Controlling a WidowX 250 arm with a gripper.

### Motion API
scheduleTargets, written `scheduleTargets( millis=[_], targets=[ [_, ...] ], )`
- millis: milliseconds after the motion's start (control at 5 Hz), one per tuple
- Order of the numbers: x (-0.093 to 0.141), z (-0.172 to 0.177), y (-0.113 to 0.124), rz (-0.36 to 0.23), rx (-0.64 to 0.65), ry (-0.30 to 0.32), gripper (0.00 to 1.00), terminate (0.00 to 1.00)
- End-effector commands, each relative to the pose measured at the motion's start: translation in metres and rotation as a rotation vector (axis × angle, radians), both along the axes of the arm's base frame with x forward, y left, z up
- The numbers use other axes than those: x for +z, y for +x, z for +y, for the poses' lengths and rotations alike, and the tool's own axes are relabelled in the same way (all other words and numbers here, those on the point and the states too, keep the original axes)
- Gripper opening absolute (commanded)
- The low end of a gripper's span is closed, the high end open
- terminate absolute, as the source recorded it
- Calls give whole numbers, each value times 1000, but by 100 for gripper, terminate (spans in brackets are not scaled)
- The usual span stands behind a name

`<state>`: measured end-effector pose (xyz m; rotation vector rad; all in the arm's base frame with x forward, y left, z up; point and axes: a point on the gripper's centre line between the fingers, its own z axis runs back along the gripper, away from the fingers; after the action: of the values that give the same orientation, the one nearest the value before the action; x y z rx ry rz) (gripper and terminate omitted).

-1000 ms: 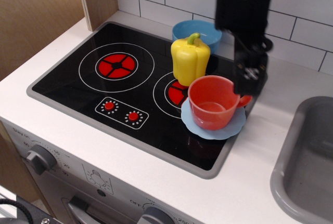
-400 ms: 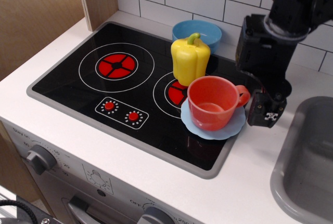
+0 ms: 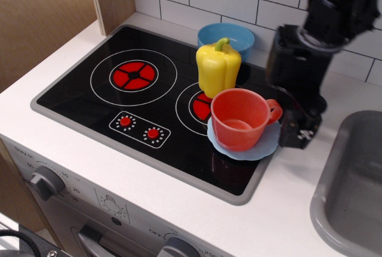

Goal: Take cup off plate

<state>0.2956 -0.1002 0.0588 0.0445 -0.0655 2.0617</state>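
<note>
The orange-red cup (image 3: 240, 118) stands on the light-blue scalloped plate (image 3: 261, 146) at the front right corner of the black hob, with its loop handle (image 3: 273, 111) pointing right. My black gripper (image 3: 296, 130) hangs low just to the right of the handle, close to or touching it, with its tips near the plate's right rim. Its fingers show as one dark block, so I cannot tell whether they are open or shut. Nothing is visibly held.
A yellow pepper (image 3: 218, 67) stands right behind the cup, and a deeper blue bowl (image 3: 225, 35) sits behind that by the tiled wall. A grey sink (image 3: 352, 185) lies to the right. White counter (image 3: 280, 209) runs in front of the hob.
The gripper came down from above the handle to the cup's right side, then edged left. The cup has shifted slightly left on the plate.
</note>
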Motion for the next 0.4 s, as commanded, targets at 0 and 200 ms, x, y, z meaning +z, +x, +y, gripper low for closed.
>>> scheduleTargets(
  millis=[0, 200],
  targets=[
    [31, 14, 22, -74, -4, -33, 100, 0],
    [30, 18, 19, -63, -6, -42, 100, 0]
  ],
)
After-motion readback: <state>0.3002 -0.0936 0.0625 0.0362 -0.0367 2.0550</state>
